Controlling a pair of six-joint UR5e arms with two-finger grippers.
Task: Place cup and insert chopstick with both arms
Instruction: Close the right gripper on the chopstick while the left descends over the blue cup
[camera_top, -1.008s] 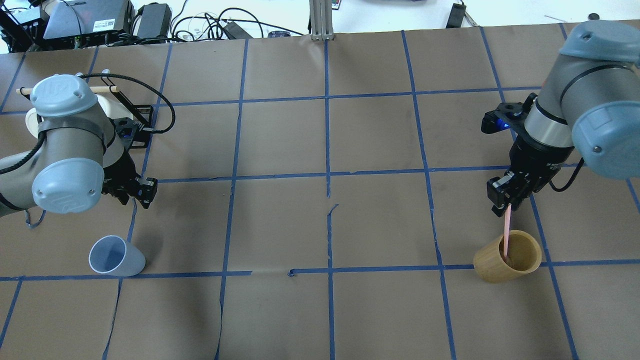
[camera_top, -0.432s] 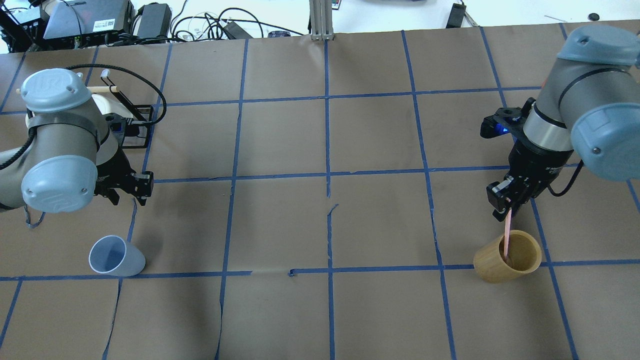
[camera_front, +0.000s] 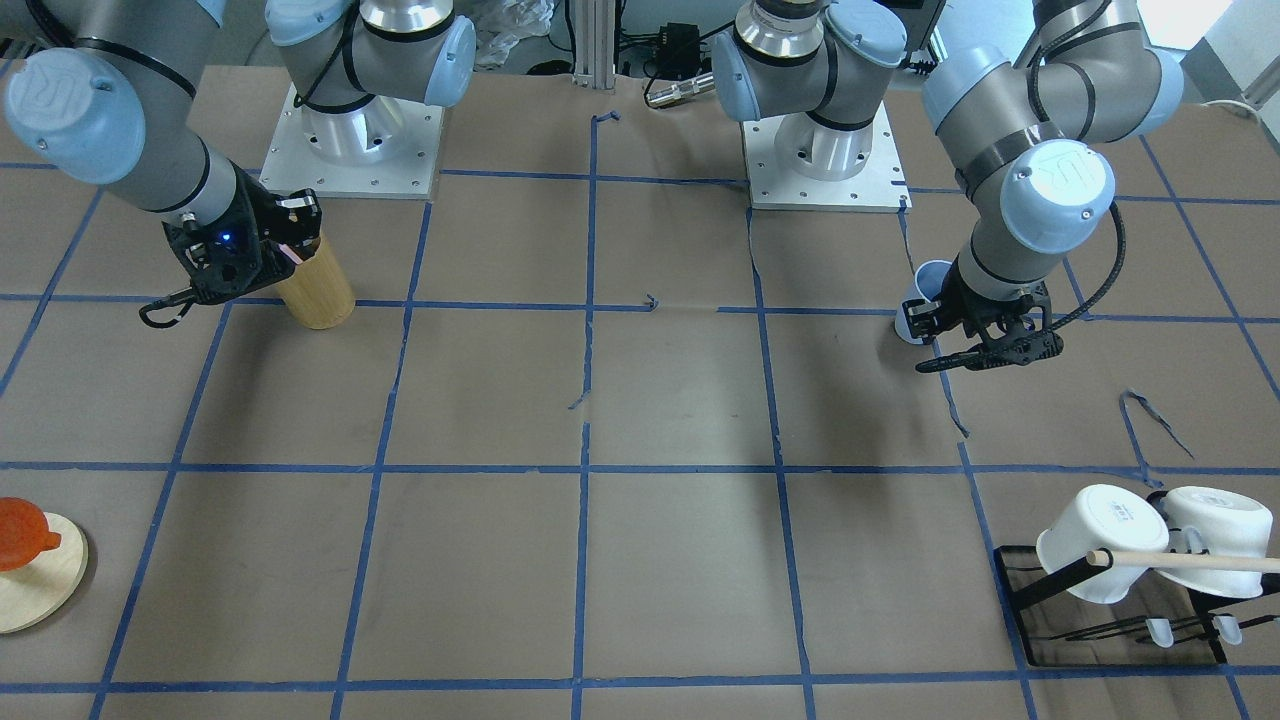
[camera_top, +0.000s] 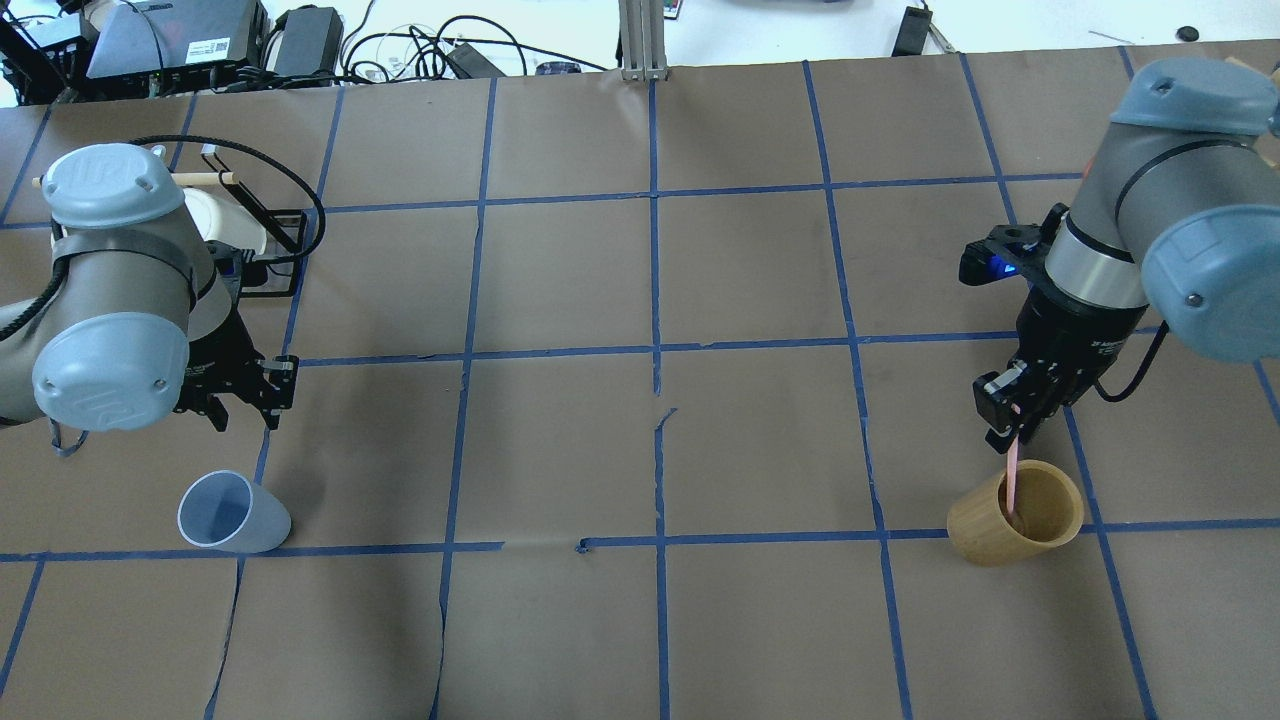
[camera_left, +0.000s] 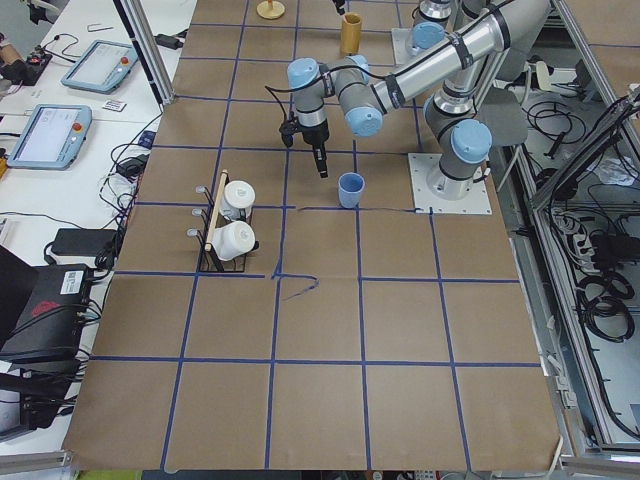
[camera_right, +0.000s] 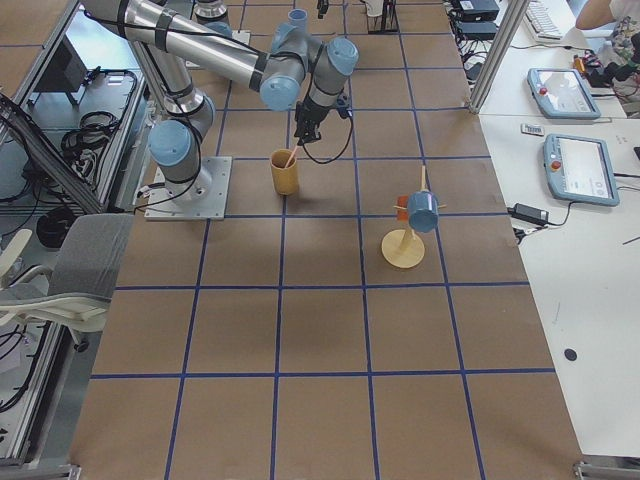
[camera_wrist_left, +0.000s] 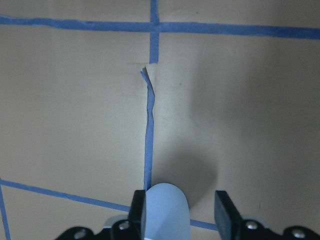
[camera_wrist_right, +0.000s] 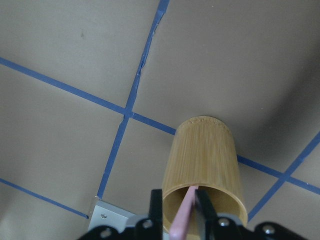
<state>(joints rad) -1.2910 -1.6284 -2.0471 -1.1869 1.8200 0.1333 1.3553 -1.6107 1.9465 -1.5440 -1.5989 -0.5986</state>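
Brown-paper surface (camera_top: 560, 280) with blue tape grid; pale blue plastic cup (camera_top: 232, 512) upright toward robot-side edge, left end; left fingers (camera_wrist_left: 223, 212) spread, empty, above it, so cup judged already placed; tan bamboo cylinder cup (camera_top: 1015, 520) toward same edge, right end; right fingers (camera_wrist_right: 156, 207) parted around pink chopstick (camera_top: 1013, 478), leaning near-vertical so tip sits inside bamboo mouth; hand not yet withdrawn.

my chopstick (camera_top: 1013, 478): pink
my bamboo cup (camera_top: 982, 543): tan, fine vertical grain
plastic cup (camera_top: 236, 515): pale blue
table (camera_top: 560, 280): brown, blue tape grid
my fingers (camera_wrist_left: 223, 210): black
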